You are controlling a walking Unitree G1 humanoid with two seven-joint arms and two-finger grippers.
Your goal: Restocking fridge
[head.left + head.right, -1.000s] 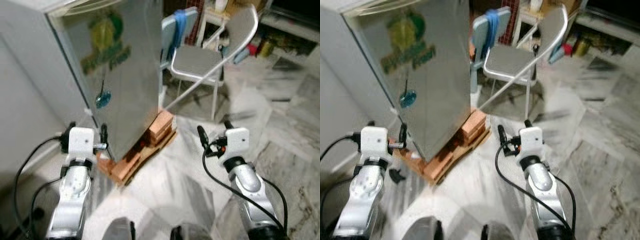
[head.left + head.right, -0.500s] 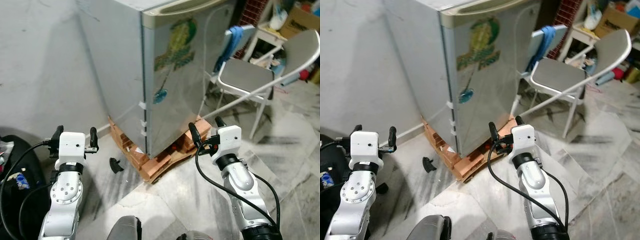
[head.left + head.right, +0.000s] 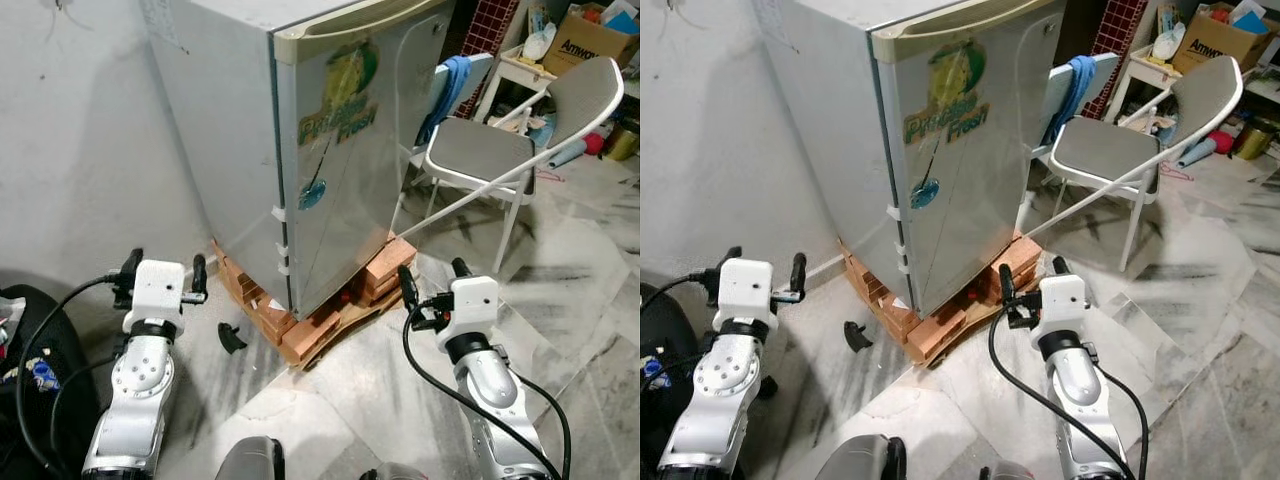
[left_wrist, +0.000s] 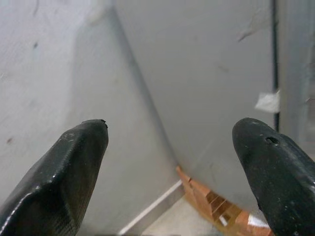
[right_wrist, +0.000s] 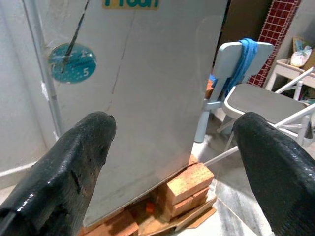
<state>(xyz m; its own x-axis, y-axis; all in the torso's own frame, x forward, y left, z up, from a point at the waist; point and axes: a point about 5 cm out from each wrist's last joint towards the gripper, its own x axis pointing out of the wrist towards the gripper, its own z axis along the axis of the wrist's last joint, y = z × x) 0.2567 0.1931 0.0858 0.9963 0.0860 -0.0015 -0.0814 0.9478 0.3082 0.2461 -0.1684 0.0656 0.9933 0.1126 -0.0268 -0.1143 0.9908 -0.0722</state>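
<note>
The robot has swung round to face the fridge [image 3: 330, 130], which stands shut on stacked bricks [image 3: 310, 335] against the wall, so restocking has yet to begin. The left gripper [image 3: 160, 275] and right gripper [image 3: 432, 285] hover low before it, both spread and empty. A folding chair [image 3: 490, 150] stands beside the fridge; nothing to stock is visible.

A closed silver fridge [image 3: 330, 150] is sitting on stacked bricks [image 3: 310, 325]; both grippers [image 3: 162, 280] [image 3: 432, 290] are hovering spread before it, beside what looks like a folding chair [image 3: 500, 150].
</note>
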